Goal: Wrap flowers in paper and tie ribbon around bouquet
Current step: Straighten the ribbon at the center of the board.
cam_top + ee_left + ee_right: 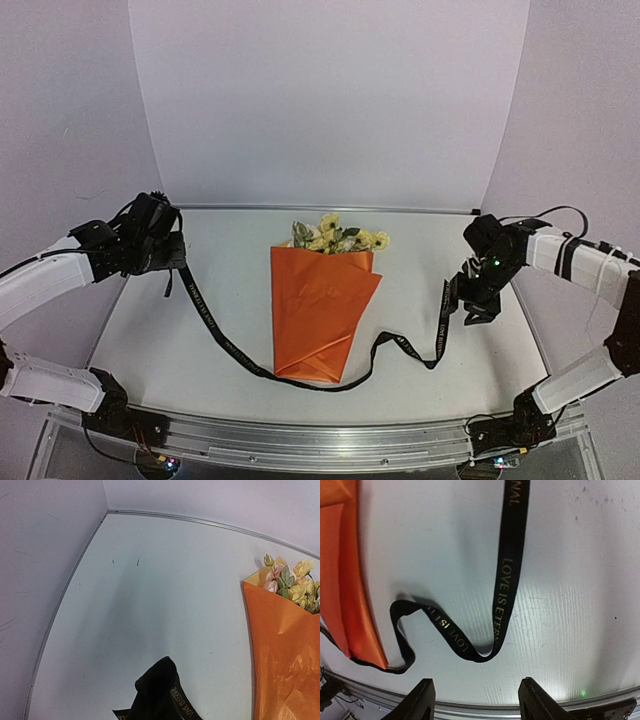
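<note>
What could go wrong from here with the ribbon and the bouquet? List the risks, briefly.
1. The ribbon meets the bouquet only at its narrow tip; a pull may slide it off the tip rather than cinch the cone.
2. The left pincer is shut on one ribbon end, while the right pincer stands open and empty. A left pull could drag the slack, looped end away.
3. Nothing holds the orange paper folds; they may spring open.

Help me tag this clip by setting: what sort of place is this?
Most likely a robotics lab workcell, not a florist's: plain pale walls box in a white table, two robot arms are mounted at its near edge, and one bouquet and a black ribbon are the props.
</note>
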### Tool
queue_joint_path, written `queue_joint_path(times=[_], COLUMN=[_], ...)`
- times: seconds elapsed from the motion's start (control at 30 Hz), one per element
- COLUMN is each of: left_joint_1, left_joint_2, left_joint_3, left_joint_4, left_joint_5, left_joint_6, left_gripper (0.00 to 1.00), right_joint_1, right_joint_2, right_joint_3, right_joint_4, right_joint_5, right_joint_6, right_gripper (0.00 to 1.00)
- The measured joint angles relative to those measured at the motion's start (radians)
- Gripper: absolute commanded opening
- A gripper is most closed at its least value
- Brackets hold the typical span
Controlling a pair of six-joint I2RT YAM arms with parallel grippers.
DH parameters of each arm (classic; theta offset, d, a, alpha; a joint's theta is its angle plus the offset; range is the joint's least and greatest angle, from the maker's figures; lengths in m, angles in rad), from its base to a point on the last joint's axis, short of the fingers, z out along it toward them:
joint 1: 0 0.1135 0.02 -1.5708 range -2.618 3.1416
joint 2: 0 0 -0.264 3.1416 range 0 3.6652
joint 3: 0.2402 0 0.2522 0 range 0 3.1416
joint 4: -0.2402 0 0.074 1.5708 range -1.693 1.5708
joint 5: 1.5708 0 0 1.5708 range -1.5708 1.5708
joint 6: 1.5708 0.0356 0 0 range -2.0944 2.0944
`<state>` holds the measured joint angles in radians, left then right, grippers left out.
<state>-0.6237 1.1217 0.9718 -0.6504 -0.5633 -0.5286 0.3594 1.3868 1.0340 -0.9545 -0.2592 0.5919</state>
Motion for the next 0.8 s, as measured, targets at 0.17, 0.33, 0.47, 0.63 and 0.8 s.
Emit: queue_joint_path(times=[0.17, 0.33, 0.47, 0.63, 0.8], left_joint_1=[0.023, 0.023, 0.027, 0.034, 0.042], left_joint_2=[0.0, 0.0, -0.002, -0.003, -0.009], left_joint_3=[-0.014, -0.019, -0.028, -0.04, -0.055], left_joint_4=[0.023, 0.025, 0.025, 0.017, -0.001], left_joint_5=[0.064, 0.093, 0.093, 0.088, 0.075], left_joint_6=[-0.003, -0.017, -0.027, -0.049, -0.067], left_gripper=[0.0, 0.0, 0.0, 0.0, 0.0], right_joint_1=[0.054, 0.112, 0.113, 0.112, 0.113], right_joint_2=[0.092, 0.148, 0.164, 0.161, 0.135], right_joint_3=[-0.076, -0.139, -0.221, -0.277, -0.308], right_joint_4=[0.055, 0.133, 0.233, 0.319, 0.41], right_joint_5=[0.1, 0.166, 0.193, 0.215, 0.234], right_joint_6=[0.108, 0.217, 0.31, 0.404, 0.48], right_gripper=[0.55, 0.48, 0.44, 0.41, 0.43])
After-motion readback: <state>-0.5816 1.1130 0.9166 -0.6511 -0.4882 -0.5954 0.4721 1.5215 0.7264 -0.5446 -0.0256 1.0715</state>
